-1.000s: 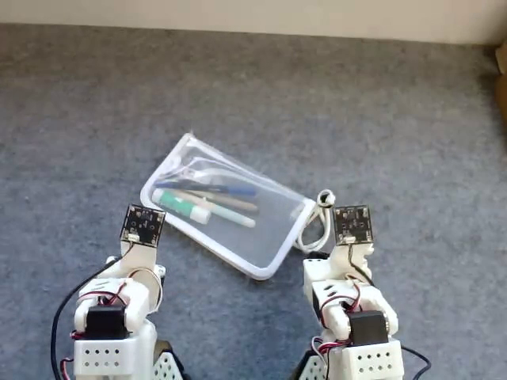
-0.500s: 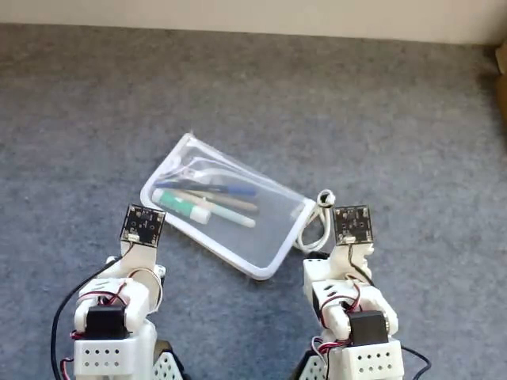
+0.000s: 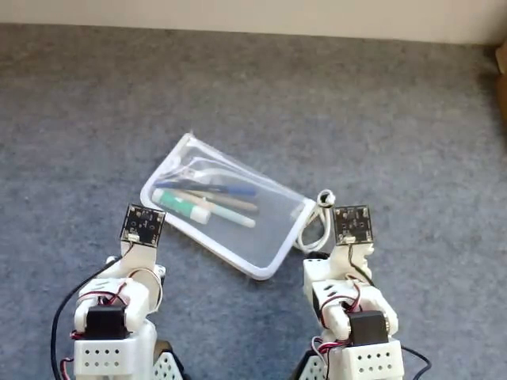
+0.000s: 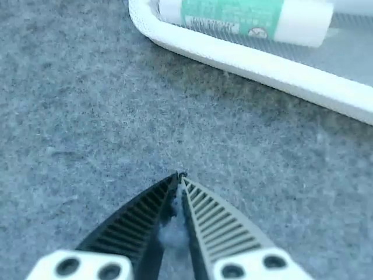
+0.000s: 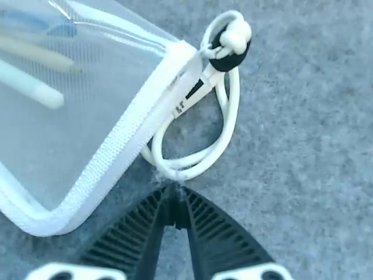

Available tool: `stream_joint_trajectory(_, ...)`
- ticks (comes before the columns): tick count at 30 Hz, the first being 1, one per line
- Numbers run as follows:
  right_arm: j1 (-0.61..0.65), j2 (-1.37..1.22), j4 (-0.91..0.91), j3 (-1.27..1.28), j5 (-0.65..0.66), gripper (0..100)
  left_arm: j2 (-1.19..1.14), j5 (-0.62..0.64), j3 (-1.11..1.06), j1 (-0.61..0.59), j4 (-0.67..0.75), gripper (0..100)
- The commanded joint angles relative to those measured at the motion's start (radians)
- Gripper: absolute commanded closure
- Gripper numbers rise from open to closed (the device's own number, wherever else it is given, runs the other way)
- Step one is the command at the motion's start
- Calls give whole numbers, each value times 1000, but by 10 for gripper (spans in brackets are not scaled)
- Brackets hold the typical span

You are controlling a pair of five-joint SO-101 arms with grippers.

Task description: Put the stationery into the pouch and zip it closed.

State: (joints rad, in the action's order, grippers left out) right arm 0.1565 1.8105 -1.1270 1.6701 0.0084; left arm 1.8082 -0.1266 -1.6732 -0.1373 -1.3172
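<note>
Left claw [image 4: 178, 178] pressed together, empty, near pouch [image 3: 265, 233] rim. Right claw [image 5: 175, 189] also pressed together, empty, tips by cord loop [image 5: 224, 122]. Stationery [image 3: 204, 204] inside pouch, ahead between arms. No movement over last second; seemingly zipped, likely finished.
</note>
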Motion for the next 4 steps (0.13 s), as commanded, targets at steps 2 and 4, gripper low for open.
stream_joint_trajectory(2, -12, -4, 19, 130, 12, 994, 5, 6, -21, -16, -5, 993)
stream_joint_trajectory(4, -12, -4, 19, 130, 12, 994, 5, 6, -21, -16, -5, 993)
